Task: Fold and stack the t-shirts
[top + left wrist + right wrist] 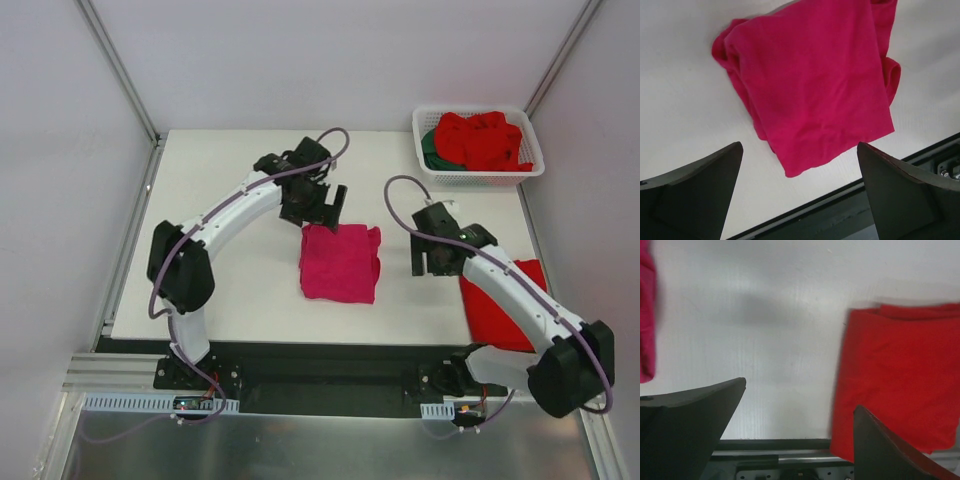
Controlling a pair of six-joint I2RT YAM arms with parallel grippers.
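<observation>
Left gripper [325, 210] spread wide, empty, by the pink t-shirt [340, 263]; right gripper [432, 265] likewise, apparently empty, beside the red t-shirt [495, 302].

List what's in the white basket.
Crumpled red cloth fills the basket, with green cloth peeking out at its left. Anything beneath them is covered.

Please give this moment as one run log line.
left gripper: open, empty | right gripper: open, empty | pink t-shirt: folded, mid-table | red t-shirt: folded, near right | basket: holds crumpled shirts
</observation>
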